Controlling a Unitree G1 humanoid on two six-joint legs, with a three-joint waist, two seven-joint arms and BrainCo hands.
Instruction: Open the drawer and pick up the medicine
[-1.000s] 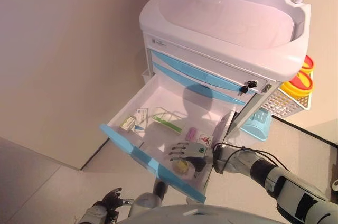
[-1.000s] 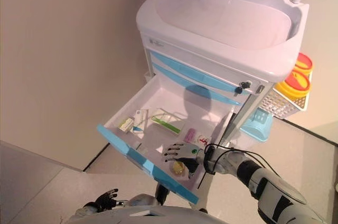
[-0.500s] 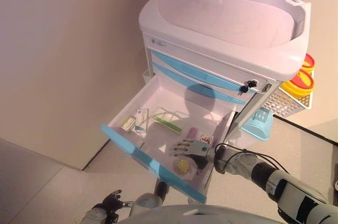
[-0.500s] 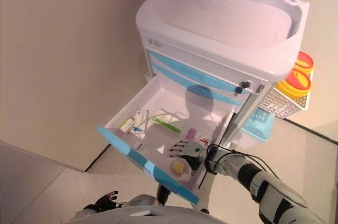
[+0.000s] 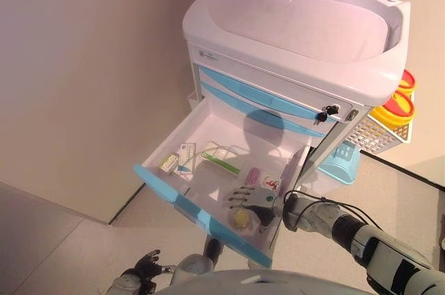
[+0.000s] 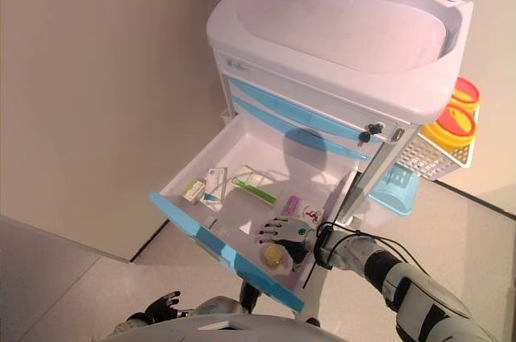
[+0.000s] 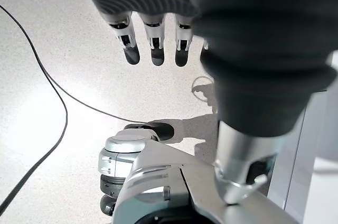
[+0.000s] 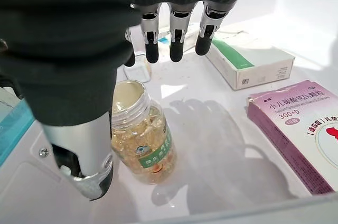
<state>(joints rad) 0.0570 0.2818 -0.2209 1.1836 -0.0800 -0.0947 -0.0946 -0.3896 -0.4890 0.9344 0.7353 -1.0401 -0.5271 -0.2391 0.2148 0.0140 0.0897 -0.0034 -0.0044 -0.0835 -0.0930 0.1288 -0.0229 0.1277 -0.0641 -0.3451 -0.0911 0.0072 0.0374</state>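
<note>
The cart's [image 5: 299, 24] lowest drawer [image 5: 208, 128] is pulled out, its blue front [image 5: 188, 208] towards me. A clear bottle of yellow capsules [image 5: 240, 219] lies near the drawer's front right. My right hand [image 5: 254, 198] is inside the drawer just above the bottle, open. In the right wrist view its fingers [image 8: 177, 34] are straight past the bottle [image 8: 142, 134] and its thumb [image 8: 84, 150] stands beside it, without closing on it. My left hand [image 5: 142, 270] hangs low near the floor, fingers [image 7: 153, 44] relaxed and empty.
The drawer also holds a green-and-white box [image 8: 248, 63], a purple box [image 8: 301, 129] and two small boxes at its left end [image 5: 177, 158]. Yellow-and-red containers sit in a white basket [image 5: 393, 110] on the cart's right side, above a blue bin [image 5: 338, 163]. A wall runs along the left.
My right hand has shifted slightly towards the back of the drawer, so more of the bottle shows in front of it. The left hand has not moved.
</note>
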